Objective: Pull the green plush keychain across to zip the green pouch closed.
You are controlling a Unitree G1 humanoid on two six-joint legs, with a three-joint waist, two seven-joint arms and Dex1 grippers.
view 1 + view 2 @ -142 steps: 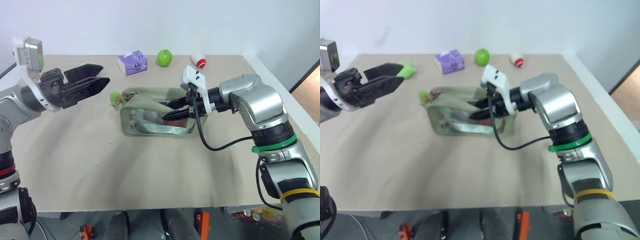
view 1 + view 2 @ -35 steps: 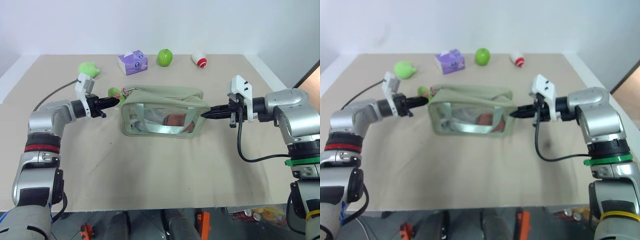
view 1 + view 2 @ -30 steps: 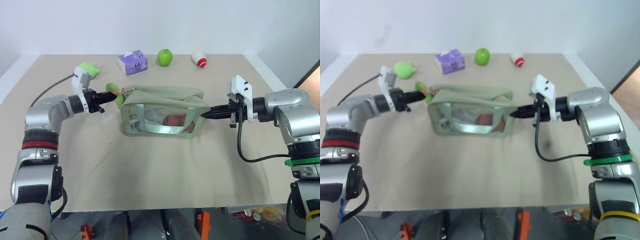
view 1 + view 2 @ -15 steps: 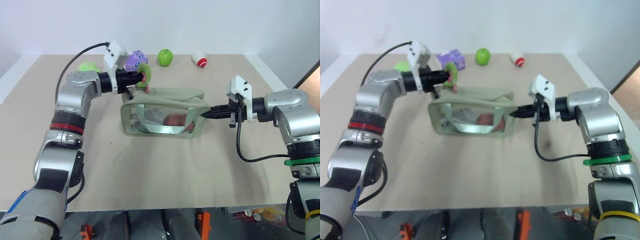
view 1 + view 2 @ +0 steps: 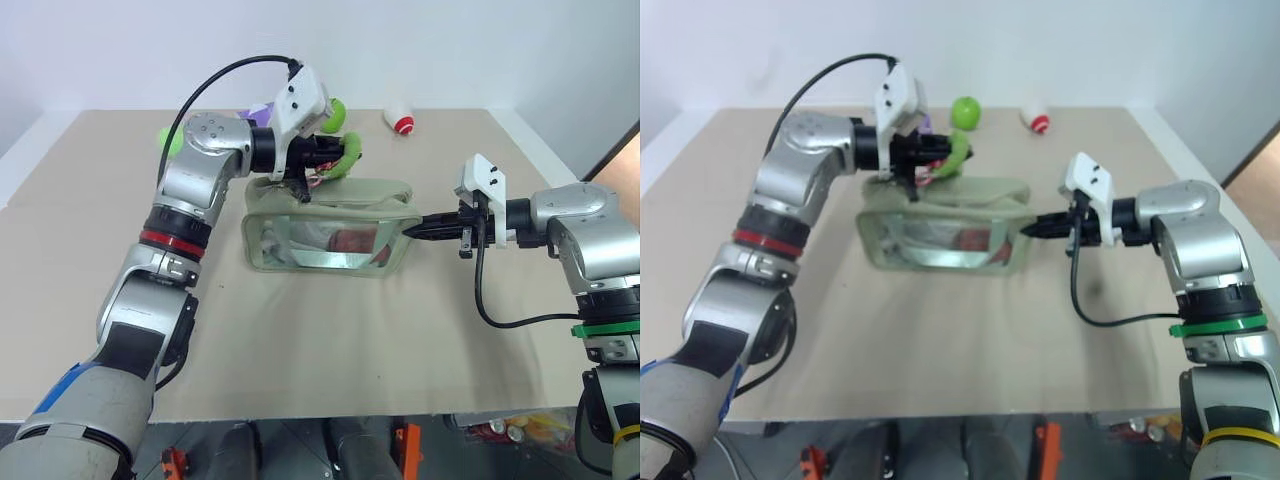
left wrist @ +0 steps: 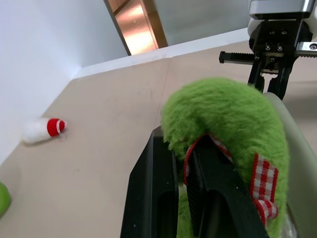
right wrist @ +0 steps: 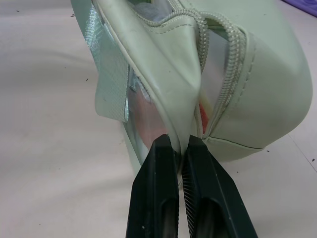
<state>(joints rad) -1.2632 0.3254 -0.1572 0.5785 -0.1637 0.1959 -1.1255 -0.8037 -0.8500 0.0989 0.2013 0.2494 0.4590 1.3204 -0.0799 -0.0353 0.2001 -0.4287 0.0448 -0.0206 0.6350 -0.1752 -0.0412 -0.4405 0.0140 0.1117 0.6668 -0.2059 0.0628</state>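
Over the table's middle, nearer its far edge:
Green pouch [image 5: 325, 225]: lies here.
Left gripper [image 5: 322, 158]: clamped on green plush keychain [image 5: 347, 156], above pouch's top.
Right gripper [image 5: 412, 229]: pinching pouch's right end.

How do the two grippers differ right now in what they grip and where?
The left gripper is shut on the green plush keychain, raised over the green pouch. The right gripper pinches the pouch's end fabric, low near the table. Both are shut.

Left arm raised, reaching rightward, left claw [image 5: 322, 153] clamped tight; right arm bent inward, right claw [image 5: 412, 230] pinched closed.
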